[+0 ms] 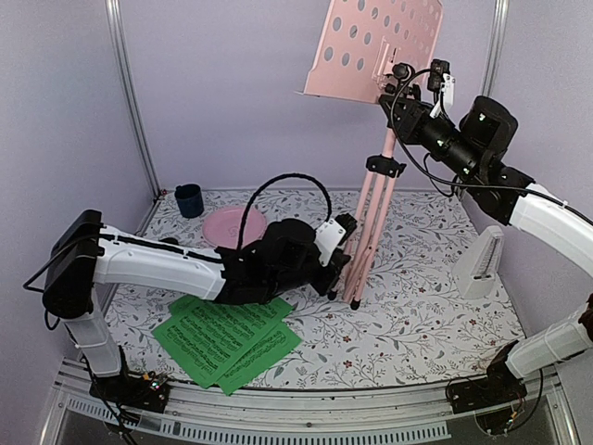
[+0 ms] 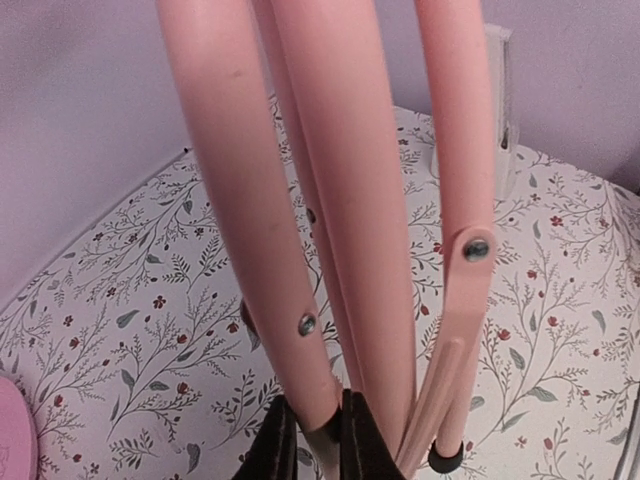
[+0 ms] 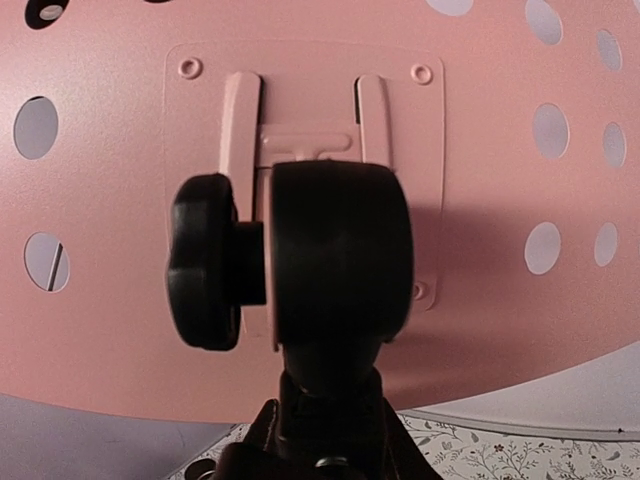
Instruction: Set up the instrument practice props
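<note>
The pink music stand (image 1: 380,199) stands mid-table on closed-together tripod legs, its perforated desk (image 1: 371,46) high at the back. My left gripper (image 1: 343,243) is low at the legs. In the left wrist view its dark fingers (image 2: 318,425) are shut on the lower end of one pink leg (image 2: 250,200). My right gripper (image 1: 400,93) is shut on the black joint (image 3: 335,260) just under the desk (image 3: 500,150), next to a black knob (image 3: 200,260). Green sheet-music pages (image 1: 227,338) lie flat at the front left. The white metronome (image 1: 482,264) stands upright at the right.
A pink plate (image 1: 233,225) and a dark blue cup (image 1: 189,199) sit at the back left, behind my left arm. A black cable loops above the left forearm. Purple walls close in the floral tabletop (image 1: 417,324) on three sides.
</note>
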Motion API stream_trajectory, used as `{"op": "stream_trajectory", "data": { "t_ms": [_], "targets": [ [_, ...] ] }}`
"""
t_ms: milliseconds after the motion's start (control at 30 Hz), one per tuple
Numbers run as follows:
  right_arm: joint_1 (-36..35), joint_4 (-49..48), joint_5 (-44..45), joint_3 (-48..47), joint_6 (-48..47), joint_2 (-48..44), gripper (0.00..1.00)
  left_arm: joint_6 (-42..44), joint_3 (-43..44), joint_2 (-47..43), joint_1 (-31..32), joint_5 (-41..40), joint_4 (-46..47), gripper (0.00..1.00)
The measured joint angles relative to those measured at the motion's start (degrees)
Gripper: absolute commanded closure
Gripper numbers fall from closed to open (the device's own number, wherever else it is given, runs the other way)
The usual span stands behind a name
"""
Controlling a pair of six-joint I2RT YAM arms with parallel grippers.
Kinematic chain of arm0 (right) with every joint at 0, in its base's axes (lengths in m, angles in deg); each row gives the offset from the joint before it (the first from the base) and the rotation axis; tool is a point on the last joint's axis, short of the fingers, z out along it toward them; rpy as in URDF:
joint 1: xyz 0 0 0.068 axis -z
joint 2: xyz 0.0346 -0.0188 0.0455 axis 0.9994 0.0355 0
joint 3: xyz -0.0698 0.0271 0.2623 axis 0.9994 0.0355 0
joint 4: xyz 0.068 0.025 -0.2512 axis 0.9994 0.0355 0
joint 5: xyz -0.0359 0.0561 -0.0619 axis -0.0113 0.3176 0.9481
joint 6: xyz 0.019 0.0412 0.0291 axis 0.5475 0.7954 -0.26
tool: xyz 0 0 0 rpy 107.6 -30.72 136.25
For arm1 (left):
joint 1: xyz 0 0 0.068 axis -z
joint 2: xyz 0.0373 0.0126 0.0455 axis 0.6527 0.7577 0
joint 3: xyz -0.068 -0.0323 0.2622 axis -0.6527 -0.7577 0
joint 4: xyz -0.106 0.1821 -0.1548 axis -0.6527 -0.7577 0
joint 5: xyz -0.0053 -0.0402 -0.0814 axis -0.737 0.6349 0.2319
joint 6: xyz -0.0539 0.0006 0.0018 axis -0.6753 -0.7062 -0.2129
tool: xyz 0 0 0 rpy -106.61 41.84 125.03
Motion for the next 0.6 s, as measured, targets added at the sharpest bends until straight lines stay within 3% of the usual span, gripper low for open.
{"op": "stream_trajectory", "data": {
  "t_ms": [333,600],
  "targets": [
    [-0.09,8.85,0.13,-6.27,-0.37,0.11,1.0,4.44,-0.44,-0.72,-1.31,-2.56,1.77,1.0],
    [-0.61,22.29,0.13,-16.17,-2.47,3.58,1.0,15.87,-2.6,-2.86,-2.34,-13.07,1.9,1.0]
  ]
}}
